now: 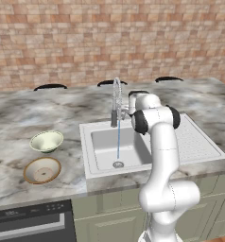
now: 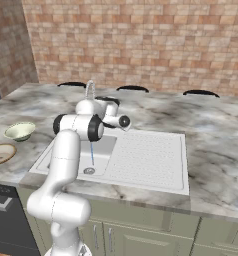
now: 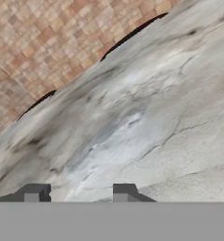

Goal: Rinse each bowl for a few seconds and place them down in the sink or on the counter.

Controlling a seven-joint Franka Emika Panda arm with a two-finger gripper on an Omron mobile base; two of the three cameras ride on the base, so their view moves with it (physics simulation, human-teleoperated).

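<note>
The two bowls sit on the counter (image 1: 20, 113) to the left of the sink (image 1: 95, 175), close together but not touching: the green-cream bowl (image 1: 47, 141) is farther back and the tan-rimmed bowl (image 1: 42, 170) is nearer the front edge. A thin stream of water (image 1: 118, 142) runs from the faucet (image 1: 116, 101) down to the drain. The gripper (image 3: 78, 193) looks down at bare marble with its two fingertips (image 3: 36, 193) apart and nothing between them.
</note>
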